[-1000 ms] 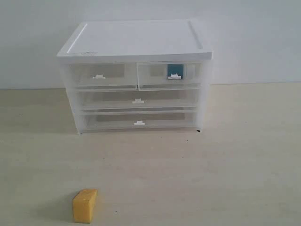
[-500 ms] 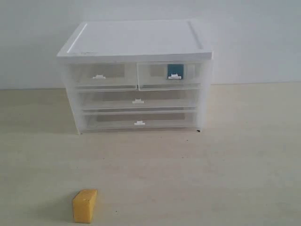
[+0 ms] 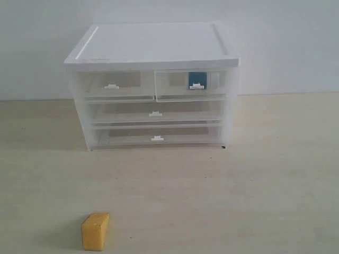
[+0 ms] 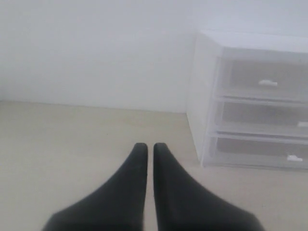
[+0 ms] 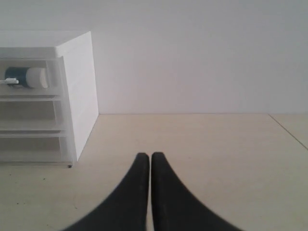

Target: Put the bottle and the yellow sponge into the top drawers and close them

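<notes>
The yellow sponge (image 3: 95, 231) lies on the table near the front left, far from the cabinet. The bottle (image 3: 198, 80) lies on its side inside the right top drawer (image 3: 175, 84), its teal label showing through the plastic; the right wrist view also shows the bottle (image 5: 28, 77). The left top drawer (image 3: 111, 84) looks pushed in and holds nothing I can see. Neither arm appears in the exterior view. My left gripper (image 4: 146, 147) is shut over bare table beside the cabinet. My right gripper (image 5: 147, 156) is shut too, with nothing held.
The white-roofed cabinet (image 3: 153, 45) stands at the back against a pale wall, with two full-width drawers (image 3: 155, 114) below the top pair. A table edge (image 5: 288, 130) shows at the far right of the right wrist view.
</notes>
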`<state>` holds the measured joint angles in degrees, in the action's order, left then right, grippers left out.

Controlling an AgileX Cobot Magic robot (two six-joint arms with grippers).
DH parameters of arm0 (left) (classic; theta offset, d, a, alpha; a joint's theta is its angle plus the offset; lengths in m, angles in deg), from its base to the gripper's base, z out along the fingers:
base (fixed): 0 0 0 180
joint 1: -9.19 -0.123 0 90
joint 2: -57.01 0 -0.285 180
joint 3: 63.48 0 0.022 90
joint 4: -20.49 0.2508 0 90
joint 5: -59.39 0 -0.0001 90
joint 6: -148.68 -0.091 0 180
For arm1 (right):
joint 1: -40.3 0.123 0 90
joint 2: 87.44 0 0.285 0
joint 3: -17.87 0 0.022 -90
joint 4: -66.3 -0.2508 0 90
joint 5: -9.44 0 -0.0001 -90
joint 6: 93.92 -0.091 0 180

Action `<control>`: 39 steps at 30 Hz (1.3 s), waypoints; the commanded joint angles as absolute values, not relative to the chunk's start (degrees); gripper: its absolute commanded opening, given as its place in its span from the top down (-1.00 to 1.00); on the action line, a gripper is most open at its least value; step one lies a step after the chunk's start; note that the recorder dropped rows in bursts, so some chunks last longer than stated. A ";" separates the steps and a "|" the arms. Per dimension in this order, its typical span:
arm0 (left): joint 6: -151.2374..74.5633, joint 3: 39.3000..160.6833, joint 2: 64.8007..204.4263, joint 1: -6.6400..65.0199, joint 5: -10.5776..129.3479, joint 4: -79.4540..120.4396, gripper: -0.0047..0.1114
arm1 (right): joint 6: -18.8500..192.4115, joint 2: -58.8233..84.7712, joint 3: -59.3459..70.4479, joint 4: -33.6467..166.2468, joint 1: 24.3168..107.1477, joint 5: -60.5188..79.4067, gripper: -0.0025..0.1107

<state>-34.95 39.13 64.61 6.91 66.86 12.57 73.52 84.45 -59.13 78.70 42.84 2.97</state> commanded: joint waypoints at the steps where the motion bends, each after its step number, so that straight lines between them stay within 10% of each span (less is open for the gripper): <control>1: -35.25 39.30 64.80 7.08 62.54 11.75 0.84 | 73.52 84.77 -59.35 78.63 42.58 3.95 0.96; 39: -13.44 39.96 64.80 7.08 39.37 13.39 0.84 | 71.18 84.77 -59.35 78.56 42.58 -8.90 0.96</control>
